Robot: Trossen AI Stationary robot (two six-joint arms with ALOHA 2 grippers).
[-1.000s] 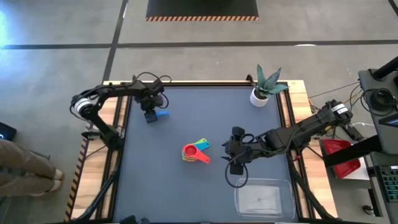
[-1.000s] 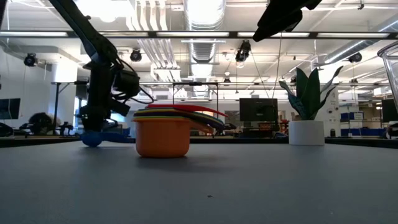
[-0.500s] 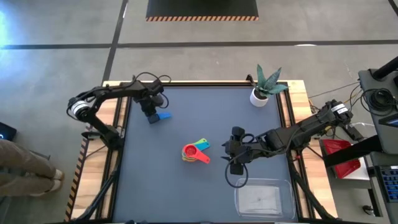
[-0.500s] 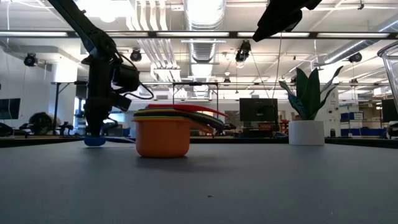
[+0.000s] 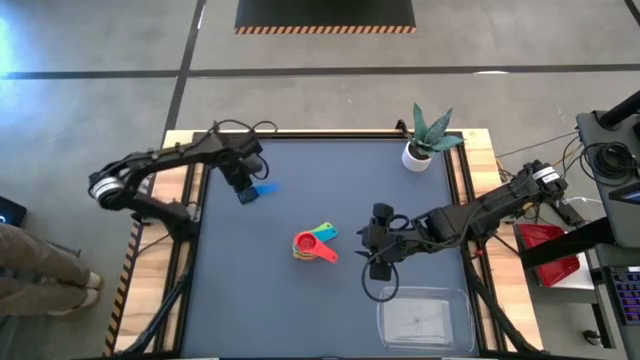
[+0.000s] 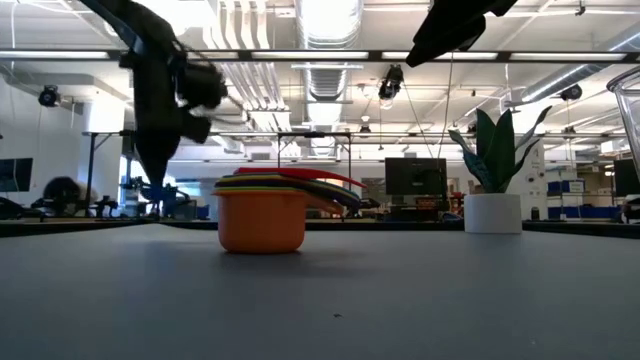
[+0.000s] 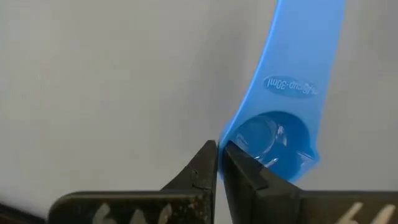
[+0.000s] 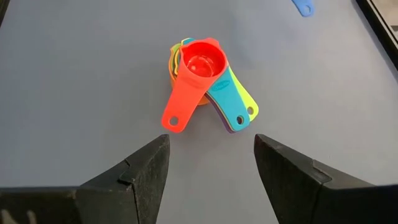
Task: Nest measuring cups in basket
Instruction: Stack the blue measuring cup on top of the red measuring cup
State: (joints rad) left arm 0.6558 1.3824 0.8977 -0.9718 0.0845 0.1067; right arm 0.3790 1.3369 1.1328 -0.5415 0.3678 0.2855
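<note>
Change since earlier: our left claw (image 5: pixel 246 192) has risen off the dark worktop (image 5: pixel 290 300), carrying the small blue plastic measuring cup (image 7: pixel 273 134) up with it; in the low view the cup no longer rests on the surface.
Left claw: we have it pinched shut on the blue cup's rim, near the worktop's far left corner; the flat handle (image 5: pixel 264 186) sticks out beside it.
Right claw: (image 8: pixel 210 163) its fingers are spread apart with nothing between them, hovering near the stack.
Nested stack: the red cup (image 8: pixel 200 65) sits on top, with teal, yellow, purple and orange cups beneath, mid-worktop.
Clear rectangular plastic basket: (image 5: pixel 424 322) near the worktop's front right edge, well apart from the stack.
White plant pot: (image 5: pixel 416 155) far right corner.
</note>
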